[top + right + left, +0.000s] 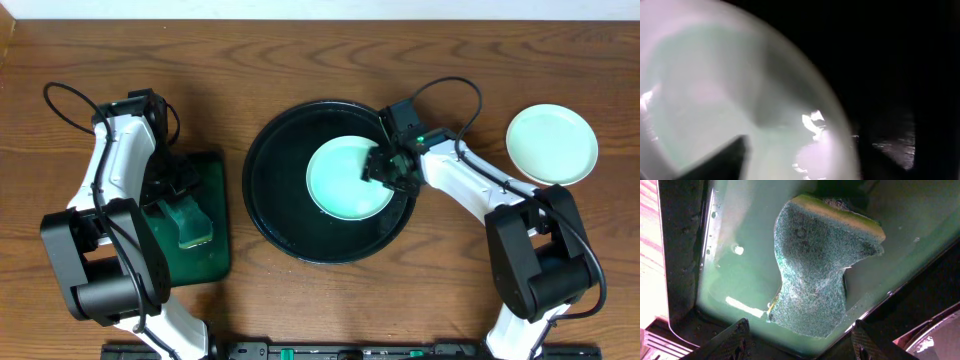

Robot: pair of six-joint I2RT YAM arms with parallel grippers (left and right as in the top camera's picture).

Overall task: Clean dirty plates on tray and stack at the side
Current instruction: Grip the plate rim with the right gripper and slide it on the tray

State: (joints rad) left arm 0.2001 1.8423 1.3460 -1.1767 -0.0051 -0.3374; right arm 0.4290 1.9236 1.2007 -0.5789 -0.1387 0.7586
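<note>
Overhead view: the right gripper (386,167) is hovering at the right edge of a pale-mint plate (340,180), which is lying inside the black tray (268,190). The wrist picture is too blurred to tell whether its jaws are grasping the rim. A second plate (551,145) is sitting on the table (300,50), well right of the tray. The left gripper (800,342) is standing released, with its fingers (735,340) clear of the sponge (812,275) in the green tray (740,275).

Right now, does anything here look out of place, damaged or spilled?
The sponge in the green tray looks pinched in at its middle, not a plain rectangle; maybe squeezed. Otherwise nothing stands out: one plate lies flat in the black tray, another plate on the table.
</note>
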